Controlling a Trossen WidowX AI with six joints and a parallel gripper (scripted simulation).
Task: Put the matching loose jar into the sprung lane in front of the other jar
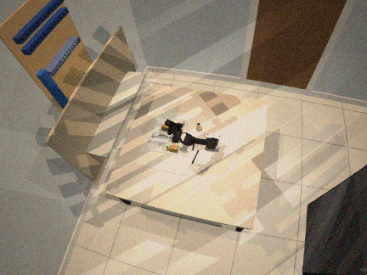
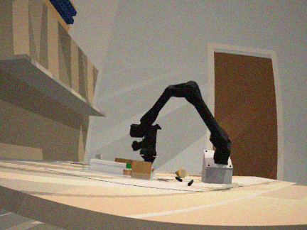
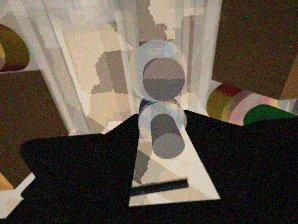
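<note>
I see grey walls, a brown door (image 2: 245,113), a striped wooden shelf (image 2: 46,85) at left, and a tiled floor (image 1: 297,178) under slanted light.

The held jar (image 3: 167,130) is clear glass with a grey lid (frame centre). The matching lane jar (image 3: 159,70) stands directly above it. Both are upright in the pale lane (image 3: 100,75).

- The gripper (image 3: 161,150) is matt black, like plastic, and it holds a jar (image 3: 162,125) of clear, glossy glass with a matt grey lid.
- The worktop (image 2: 106,199) looks like pale, smooth wood.
- Beside the gripper, the box (image 2: 141,168) looks like matt brown cardboard.
- The arm's base (image 2: 217,172) looks like dull grey metal.
</note>
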